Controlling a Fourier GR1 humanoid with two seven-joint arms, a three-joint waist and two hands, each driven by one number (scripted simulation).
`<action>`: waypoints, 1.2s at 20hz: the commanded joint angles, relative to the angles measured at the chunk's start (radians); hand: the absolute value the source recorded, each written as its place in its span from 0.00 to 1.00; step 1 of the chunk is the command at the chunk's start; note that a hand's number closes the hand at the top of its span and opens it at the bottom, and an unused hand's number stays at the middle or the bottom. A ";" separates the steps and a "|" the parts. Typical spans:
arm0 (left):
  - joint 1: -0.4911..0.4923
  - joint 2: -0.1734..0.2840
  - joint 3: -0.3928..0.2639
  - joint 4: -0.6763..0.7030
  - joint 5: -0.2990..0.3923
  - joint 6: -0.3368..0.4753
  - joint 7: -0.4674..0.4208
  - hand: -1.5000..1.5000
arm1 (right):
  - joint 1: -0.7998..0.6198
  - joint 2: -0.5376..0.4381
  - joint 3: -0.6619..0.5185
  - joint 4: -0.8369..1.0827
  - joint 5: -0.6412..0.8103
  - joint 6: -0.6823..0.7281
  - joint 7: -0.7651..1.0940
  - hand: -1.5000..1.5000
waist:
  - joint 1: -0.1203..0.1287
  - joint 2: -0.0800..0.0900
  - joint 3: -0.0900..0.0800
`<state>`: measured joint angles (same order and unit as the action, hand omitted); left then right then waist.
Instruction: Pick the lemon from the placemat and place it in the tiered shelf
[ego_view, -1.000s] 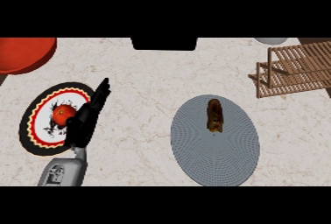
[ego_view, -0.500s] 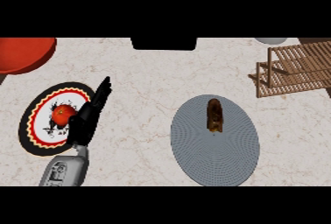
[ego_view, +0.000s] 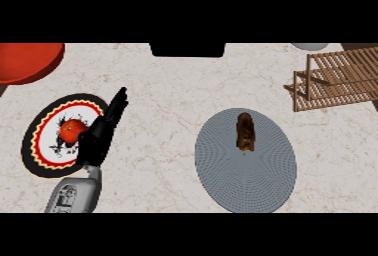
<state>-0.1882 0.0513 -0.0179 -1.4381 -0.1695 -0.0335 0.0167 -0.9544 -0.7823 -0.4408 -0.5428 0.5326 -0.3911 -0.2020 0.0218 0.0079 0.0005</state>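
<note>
Left to right. Red dish (ego_view: 26, 61) is cut off at the far-left edge, well away from the work. Near it, a round patterned plate (ego_view: 63, 135) with black rim and red-yellow border holds a red tomato-like fruit (ego_view: 71, 127). Left hand (ego_view: 103, 127) hangs over the plate's right rim, fingers straight and pointing away from the robot, holding nothing; looks at rest. Grey forearm (ego_view: 74, 192) enters from the lower edge below it.

Right hand: not visible anywhere.

Centre-right: grey oval placemat (ego_view: 247, 170). The only thing on it is a brown, elongated object (ego_view: 245, 131) on the far half. Task says lemon, but this reads brown, not yellow. Treating it as the target.

Far right: wooden tiered shelf (ego_view: 336, 77), slatted, partly cut off by the edge. Dark block (ego_view: 187, 49) at the top centre and a pale round object (ego_view: 310, 46) beside the shelf's far corner.

Risks, as I judge them:
- Left hand is just beside the red fruit, so grabbing the wrong item is the obvious failure.
- Target is narrow and may roll or tip if pinched off-centre.
- Slats have gaps, so a narrow item may slip through or wedge.
- Shelf posts could catch a hand coming in low.

Room: open counter between plate and placemat, and between placemat and shelf. Right-side approach is the shorter path.
</note>
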 joint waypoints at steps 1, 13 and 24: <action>0.018 0.009 0.017 0.025 0.018 -0.015 -0.030 0.50 | -0.024 -0.016 -0.029 0.071 -0.025 -0.020 -0.013 0.00 | -0.002 -0.001 0.000; 0.014 -0.012 -0.016 -0.028 -0.006 0.001 0.019 0.50 | -0.059 -0.082 -0.110 0.100 -0.196 0.238 -0.066 0.00 | -0.008 -0.004 0.000; -0.021 -0.013 -0.008 0.021 -0.018 0.012 0.016 0.50 | -0.175 -0.196 -0.266 0.084 -0.352 0.176 0.122 0.00 | -0.012 -0.004 0.000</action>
<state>-0.2001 0.0579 -0.0039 -1.4228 -0.1673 -0.0370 0.0187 -1.0975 -0.9120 -0.6542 -0.4742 0.2217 -0.1909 -0.1414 0.0085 0.0028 0.0004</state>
